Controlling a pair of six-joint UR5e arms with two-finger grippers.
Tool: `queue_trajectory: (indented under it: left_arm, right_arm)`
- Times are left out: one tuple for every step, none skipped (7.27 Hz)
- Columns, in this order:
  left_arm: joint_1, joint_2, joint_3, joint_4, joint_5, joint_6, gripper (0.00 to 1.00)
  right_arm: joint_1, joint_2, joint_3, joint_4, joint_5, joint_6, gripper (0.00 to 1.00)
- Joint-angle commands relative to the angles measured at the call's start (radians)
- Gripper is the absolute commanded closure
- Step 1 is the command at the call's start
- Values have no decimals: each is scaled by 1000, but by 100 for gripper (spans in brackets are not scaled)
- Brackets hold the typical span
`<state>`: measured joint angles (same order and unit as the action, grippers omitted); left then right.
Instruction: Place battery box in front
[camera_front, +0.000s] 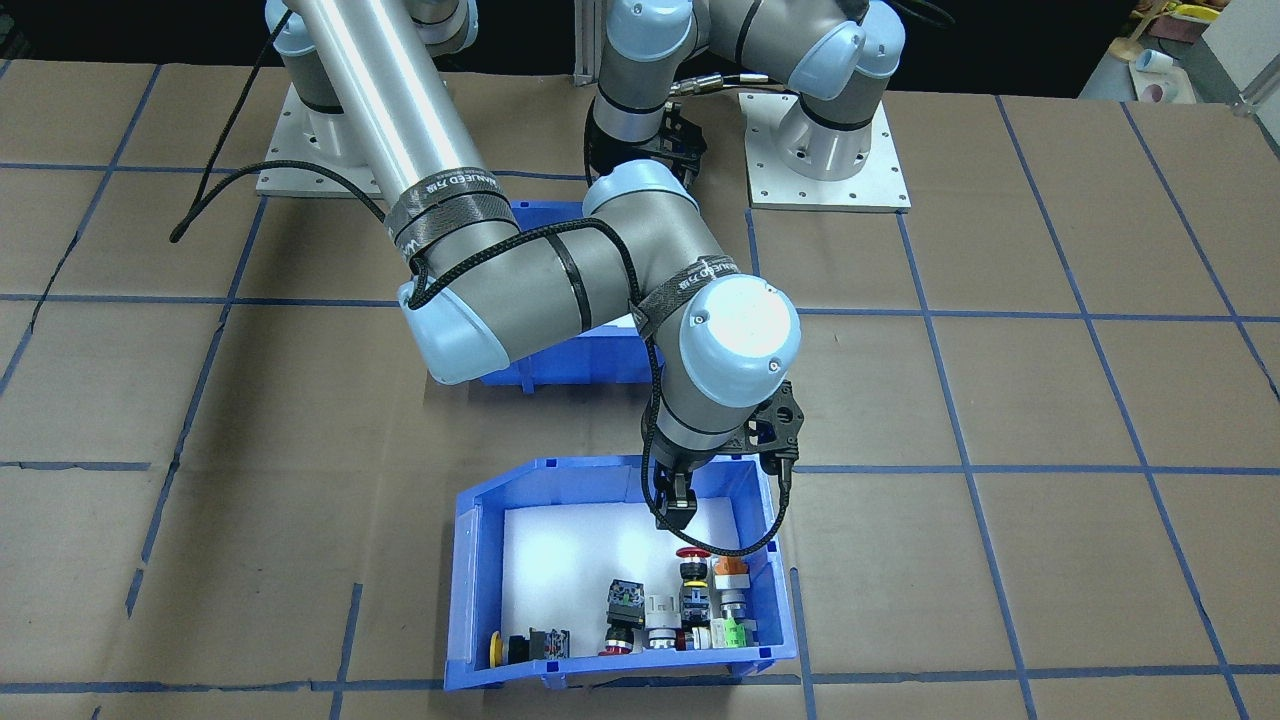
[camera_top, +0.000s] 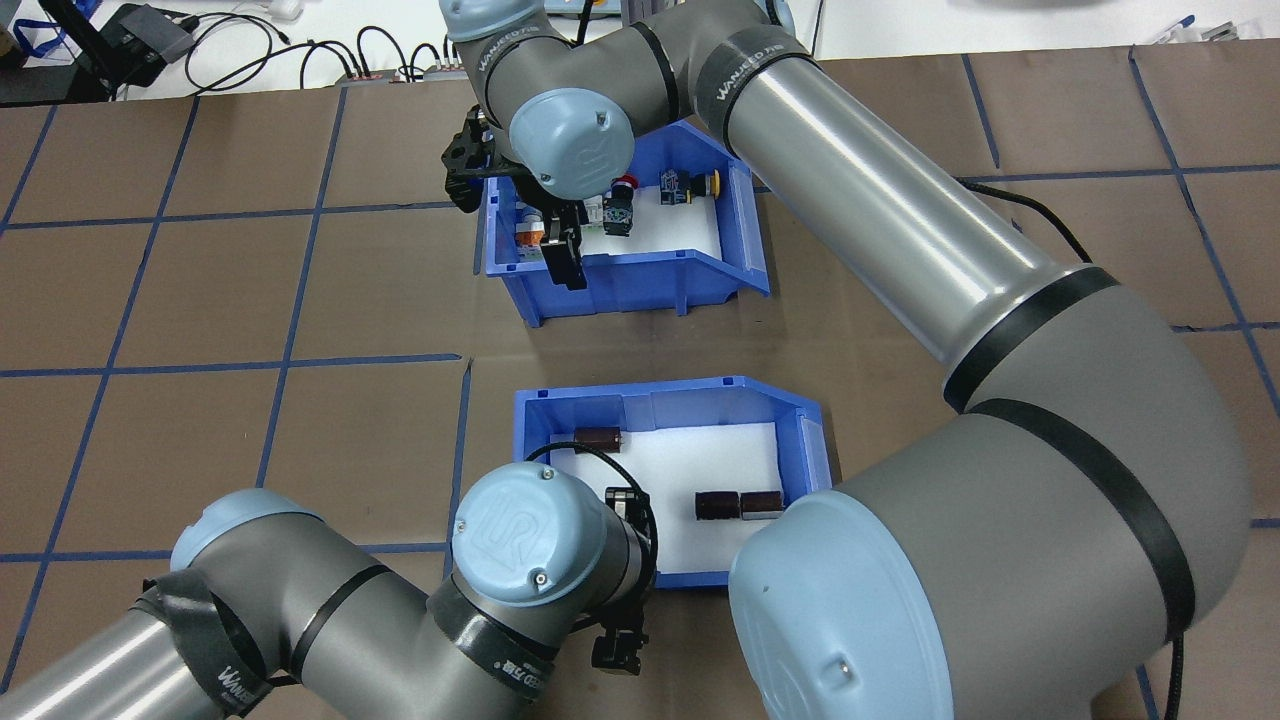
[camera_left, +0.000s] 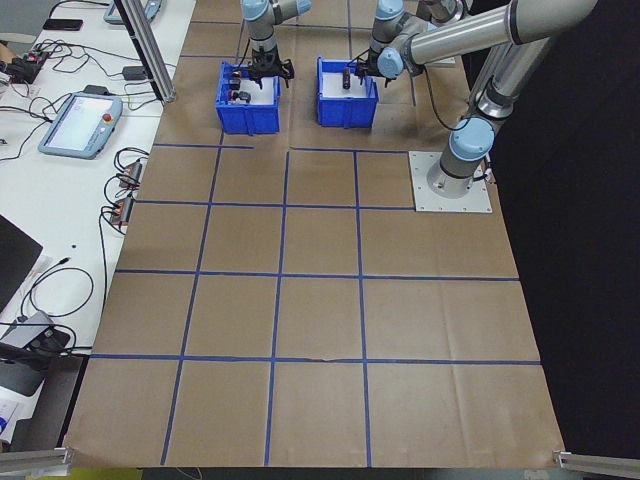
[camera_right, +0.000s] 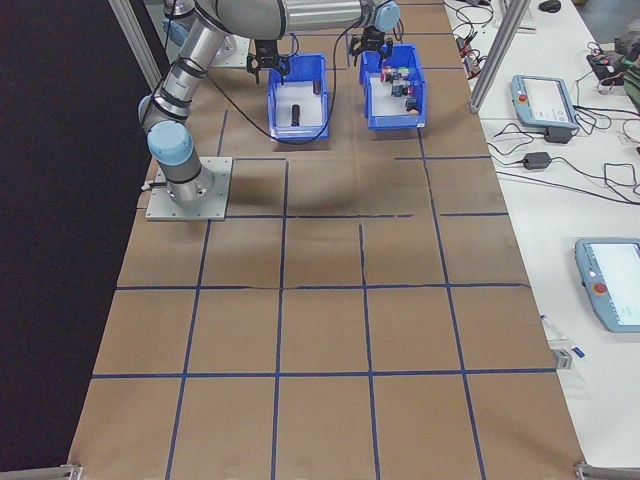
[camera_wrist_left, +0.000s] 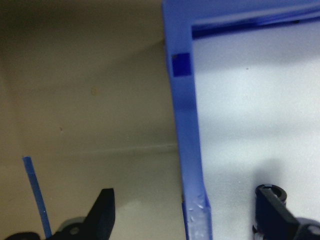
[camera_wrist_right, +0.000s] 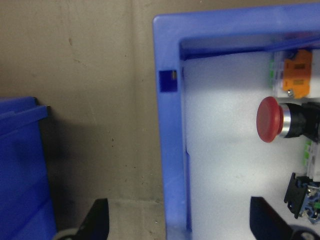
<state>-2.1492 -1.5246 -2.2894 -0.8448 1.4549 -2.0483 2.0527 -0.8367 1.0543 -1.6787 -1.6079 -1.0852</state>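
The battery box (camera_top: 700, 400) is the blue bin nearer the robot, with dark battery packs (camera_top: 738, 505) on its white floor. In the front-facing view the right arm hides most of the battery box (camera_front: 545, 215). My left gripper (camera_wrist_left: 187, 197) is open and straddles the box's wall near its near-left corner, one finger outside and one inside. The other blue bin (camera_top: 745, 270), which holds colourful push-buttons (camera_front: 690, 590), sits farther out. My right gripper (camera_wrist_right: 180, 209) is open and straddles that bin's robot-side wall near a corner; it also shows in the front-facing view as the right gripper (camera_front: 675, 510).
Brown paper with a blue tape grid (camera_top: 290, 290) covers the table. The two bins stand a short gap apart. The arm base plates (camera_front: 825, 150) lie behind the battery box. Tablets (camera_right: 545, 100) and cables lie on side benches beyond the table's edge.
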Motion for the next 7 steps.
queue_trajectory:
  left_arm:
    - [-6, -17, -1, 21, -7, -2, 84]
    - [-8, -11, -1, 41, -2, -10, 100]
    - [-8, -12, -2, 42, -1, -10, 100]
    - [-8, 4, 2, 41, 18, -10, 100]
    - [-5, 18, 5, 26, 97, 3, 100]
    - [-1, 43, 13, -9, 119, 14, 100]
    - [12, 87, 22, -75, 137, 80, 100]
  right_arm:
    - [0, -9, 55, -59, -1, 14, 7]
    - [-2, -10, 55, -59, -4, 14, 34]
    - [0, -10, 53, -59, -30, 14, 59]
    - [-2, -10, 52, -59, -33, 10, 74]
    - [0, -12, 43, -59, -37, 8, 90]
    - [-3, -25, 32, -59, -38, 7, 94]
    - [-20, -53, 26, -55, -56, 4, 94]
